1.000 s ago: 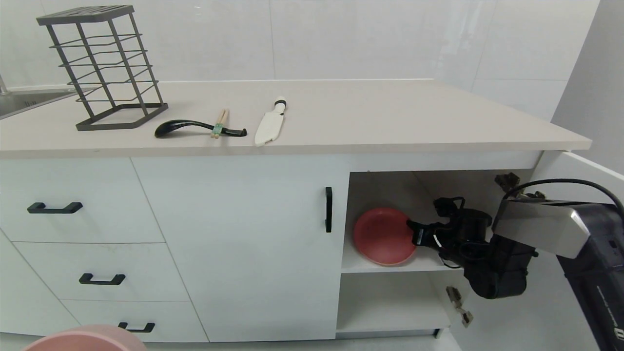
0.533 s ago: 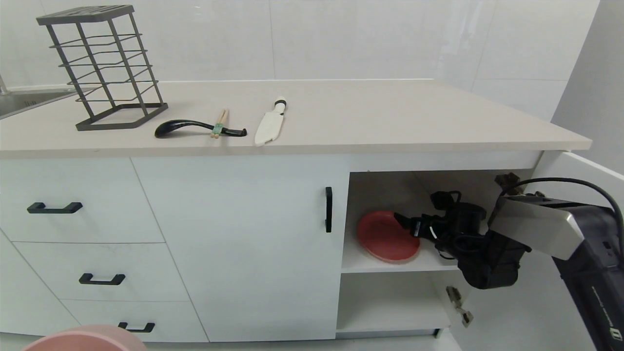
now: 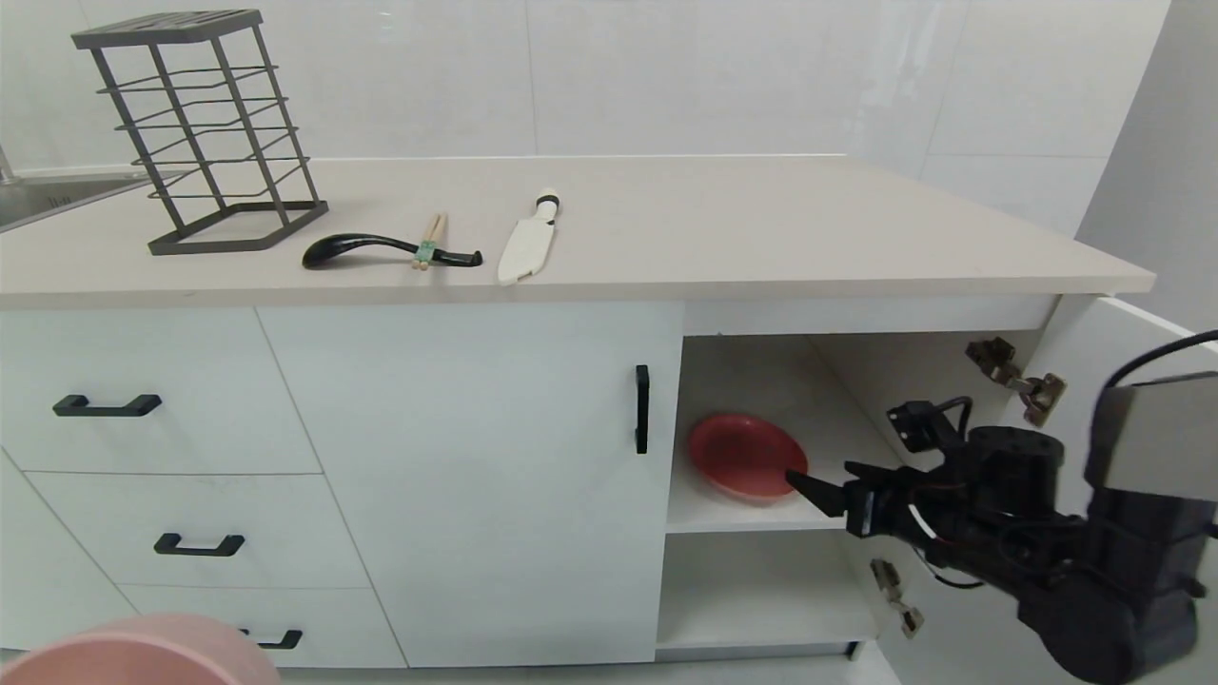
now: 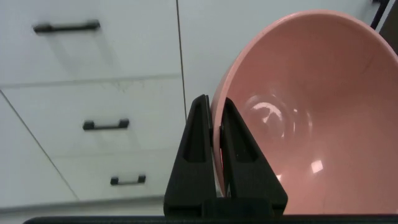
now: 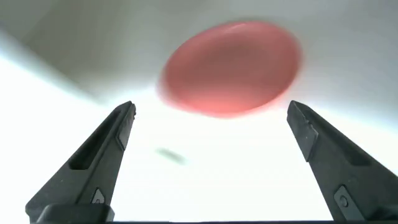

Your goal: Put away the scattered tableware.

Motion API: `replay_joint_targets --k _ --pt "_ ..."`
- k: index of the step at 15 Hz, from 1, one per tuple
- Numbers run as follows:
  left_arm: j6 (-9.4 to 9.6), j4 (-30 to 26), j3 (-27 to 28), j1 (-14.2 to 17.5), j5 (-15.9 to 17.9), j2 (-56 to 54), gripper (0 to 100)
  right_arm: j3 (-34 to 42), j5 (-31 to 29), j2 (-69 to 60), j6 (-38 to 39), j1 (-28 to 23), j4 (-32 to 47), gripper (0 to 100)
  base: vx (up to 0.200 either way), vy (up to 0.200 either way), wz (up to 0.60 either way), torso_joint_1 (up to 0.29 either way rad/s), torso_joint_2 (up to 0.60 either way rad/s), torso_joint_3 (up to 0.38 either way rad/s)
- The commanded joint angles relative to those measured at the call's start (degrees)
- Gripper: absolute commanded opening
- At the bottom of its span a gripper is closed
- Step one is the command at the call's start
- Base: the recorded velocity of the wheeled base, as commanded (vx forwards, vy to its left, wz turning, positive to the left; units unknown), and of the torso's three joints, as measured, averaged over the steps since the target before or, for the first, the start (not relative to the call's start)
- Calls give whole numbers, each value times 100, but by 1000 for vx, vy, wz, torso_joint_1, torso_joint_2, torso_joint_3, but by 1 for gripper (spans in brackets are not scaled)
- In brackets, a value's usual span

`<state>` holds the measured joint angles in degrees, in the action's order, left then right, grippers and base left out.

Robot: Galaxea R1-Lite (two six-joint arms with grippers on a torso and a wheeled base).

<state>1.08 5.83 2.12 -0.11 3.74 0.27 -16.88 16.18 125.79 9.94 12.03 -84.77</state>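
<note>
**Pink and red against white, beige and black**

At four o'clock in the head view, the plate is plain red with no pattern, on a white shelf. At seven o'clock the bowl is soft pink, glossy inside. The left gripper and right gripper are black. The cabinet fronts are white with black handles, and the countertop is pale beige. At ten o'clock stands a dark grey wire rack. Towards its four o'clock lie a black ladle, tan chopsticks with a green band, and a cream knife banded black at its handle.

Kitchen: sink, countertop, white cabinets.
</note>
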Motion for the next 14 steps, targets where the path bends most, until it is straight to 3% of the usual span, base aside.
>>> replay_joint_targets --k 1,4,6,7,8,9,10,11,12,14 --pt "-21 1043 825 64 -84 861 0 1688 298 -2375 -176 502 -83 100 0 0 0 0 0 0" --pt "23 876 922 -367 65 1907 0 1688 298 -3808 -194 1143 804 100 0 0 0 0 0 0" --pt "243 947 1695 -833 74 2944 0 1627 272 -4502 -255 1513 1253 100 0 0 0 0 0 0" --pt "568 1034 2064 -1061 74 3462 0 1521 246 -4687 -334 1653 1437 100 0 0 0 0 0 0" --pt "1043 1078 2293 -1299 74 3823 0 1442 184 -4828 -361 1741 1560 100 0 0 0 0 0 0" --pt "1922 1105 2574 -1870 39 4491 0 1275 87 -4959 -361 1829 1762 100 0 0 0 0 0 0" --pt "2352 1140 2741 -2292 21 5009 0 1196 70 -4995 -361 1891 1850 100 0 0 0 0 0 0" --pt "2599 1175 2846 -2608 -111 5502 0 1196 61 -5038 -352 2049 1868 100 0 0 0 0 0 0" --pt "2730 1254 2934 -2995 -445 5959 0 1205 61 -5126 -343 2181 1877 100 0 0 0 0 0 0" --pt "2713 1623 3304 -4269 -1438 7084 0 1214 52 -5320 -343 2383 2017 100 0 0 0 0 0 0"
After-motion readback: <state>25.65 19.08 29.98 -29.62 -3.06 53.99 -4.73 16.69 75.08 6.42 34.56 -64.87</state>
